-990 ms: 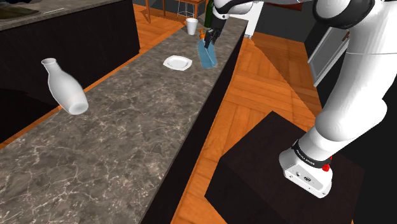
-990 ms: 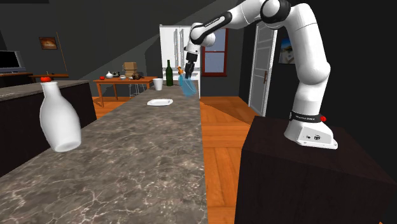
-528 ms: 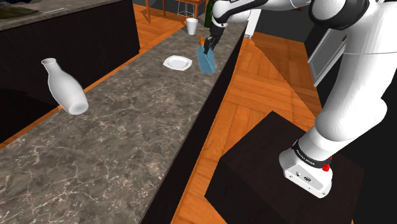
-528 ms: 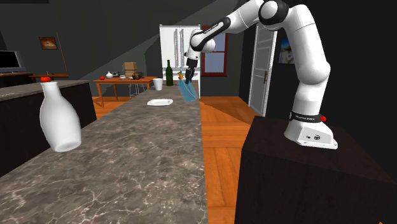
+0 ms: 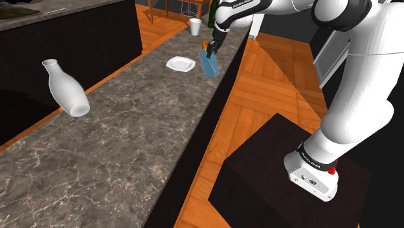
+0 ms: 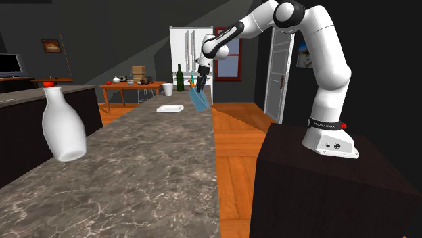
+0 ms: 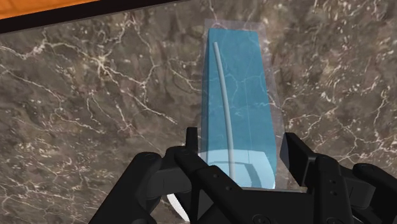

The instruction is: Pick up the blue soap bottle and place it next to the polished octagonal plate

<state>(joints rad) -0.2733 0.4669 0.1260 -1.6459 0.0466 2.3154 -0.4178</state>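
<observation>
On the counter (image 5: 129, 136) the plate (image 5: 180, 63) lies flat. Just right of the plate in the shoulder view, the blue soap bottle (image 5: 209, 65) hangs tilted, its long axis running down from the gripper (image 5: 208, 46), which is clamped on its top.

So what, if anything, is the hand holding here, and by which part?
The hand holds the blue soap bottle. Its fingers clasp the bottle's top end, and the tilted body hangs below them.

Both exterior views along the counter (image 5: 142, 129) (wrist close above)
</observation>
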